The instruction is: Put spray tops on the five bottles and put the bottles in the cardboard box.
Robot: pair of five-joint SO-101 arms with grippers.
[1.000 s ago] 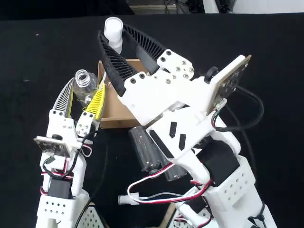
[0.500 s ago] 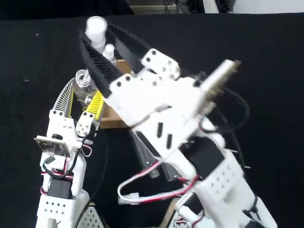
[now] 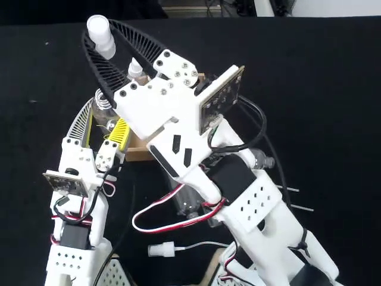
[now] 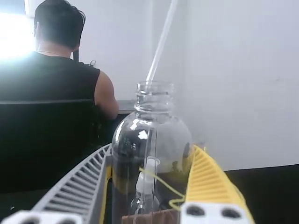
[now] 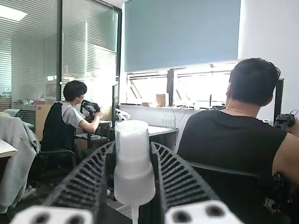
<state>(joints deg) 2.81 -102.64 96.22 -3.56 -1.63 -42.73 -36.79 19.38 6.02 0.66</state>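
My left gripper [image 3: 107, 110] is shut on a clear open-necked bottle [image 3: 103, 101], held upright beside the cardboard box [image 3: 136, 152]. The left wrist view shows that bottle [image 4: 152, 140] between the grey and yellow fingers, with a thin tube [image 4: 161, 42] slanting down to its neck. My right gripper [image 3: 101, 27], with black ribbed fingers, is shut on a white spray top [image 3: 99, 34], just beyond and above the bottle. That spray top [image 5: 134, 163] stands upright between the fingers in the right wrist view. A capped bottle [image 3: 136, 68] stands in the box.
Under the right arm, clear bottles [image 3: 186, 202] lie on the black table. A loose spray top with its tube [image 3: 164, 250] lies near the front edge. People sit at desks in the room behind.
The right arm has swung left with the spray top, from over the box to a spot over the held bottle. The left arm and its bottle stayed still.
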